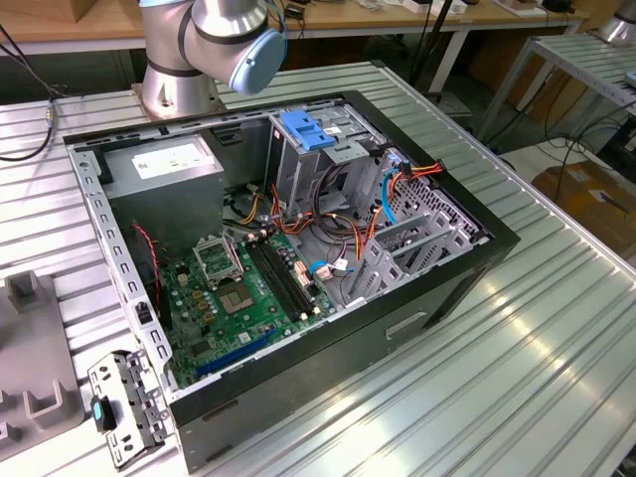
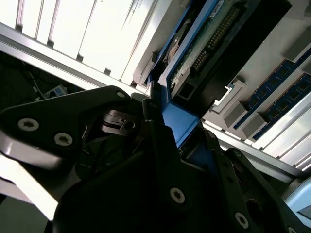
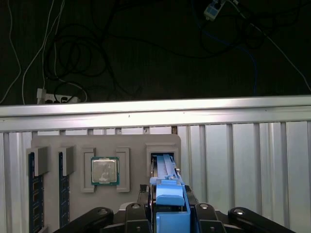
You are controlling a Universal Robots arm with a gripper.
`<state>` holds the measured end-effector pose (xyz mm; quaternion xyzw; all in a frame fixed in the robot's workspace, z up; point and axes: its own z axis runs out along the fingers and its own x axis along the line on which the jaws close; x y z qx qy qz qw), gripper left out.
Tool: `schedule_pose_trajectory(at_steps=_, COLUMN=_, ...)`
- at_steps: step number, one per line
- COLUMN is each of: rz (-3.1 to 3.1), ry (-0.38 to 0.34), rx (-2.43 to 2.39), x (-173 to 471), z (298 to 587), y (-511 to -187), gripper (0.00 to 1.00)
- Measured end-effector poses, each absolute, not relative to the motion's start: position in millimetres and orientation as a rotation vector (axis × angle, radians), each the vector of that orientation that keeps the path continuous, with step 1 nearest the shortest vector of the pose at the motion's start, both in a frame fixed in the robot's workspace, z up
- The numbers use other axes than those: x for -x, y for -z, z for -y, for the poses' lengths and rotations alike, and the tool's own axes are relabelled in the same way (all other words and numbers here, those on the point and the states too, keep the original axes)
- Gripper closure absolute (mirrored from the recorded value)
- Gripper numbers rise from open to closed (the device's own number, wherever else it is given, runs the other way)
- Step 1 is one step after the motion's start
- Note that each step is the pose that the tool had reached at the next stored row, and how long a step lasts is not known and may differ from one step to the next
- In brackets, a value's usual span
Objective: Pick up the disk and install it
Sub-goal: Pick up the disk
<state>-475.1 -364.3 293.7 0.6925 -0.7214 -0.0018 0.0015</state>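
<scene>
- Gripper [image 3: 170, 208]: the jaws are clamped on the near end of the disk, one dark finger against each side of its blue rail. The second wrist view shows the same hold on the gripper [image 2: 171, 130].
- Disk [image 3: 164, 167]: it stands on edge in a slot of the grey tray [image 3: 131, 145], not yet lifted clear as far as can be judged. In the second wrist view the disk [image 2: 194, 53] shows its circuit-board face and connector pins.
- Tray neighbours: a processor chip [image 3: 105, 171] sits in its own pocket just beside the disk's slot. The memory sticks [image 3: 31, 191] stand in slots farther along.
- Counter [image 3: 243, 160]: ribbed aluminium, carrying the tray.
- Computer case [image 1: 437, 298]: it lies open on its side, well apart from the gripper. The drive cage [image 1: 308, 149] with a blue top stands at the far side. Loose cables [image 1: 350, 231] lie at its foot, toward the exterior view's right.
- Risk, grip: the hold is on one end and on plastic, so the disk could probably pivot or slip between the jaws.
- Risk, slot: a tilted pull could bind the disk against the slot walls and drag the tray.
- Risk, case: the cables crowd the cage and could snag the disk or block its seating.
</scene>
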Motion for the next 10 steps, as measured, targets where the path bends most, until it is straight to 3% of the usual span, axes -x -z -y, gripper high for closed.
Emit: schedule_pose_trajectory(at_steps=10, rz=2.264, ry=0.005, rx=-2.174, x=475.1, z=364.3, y=-293.4, gripper=0.63)
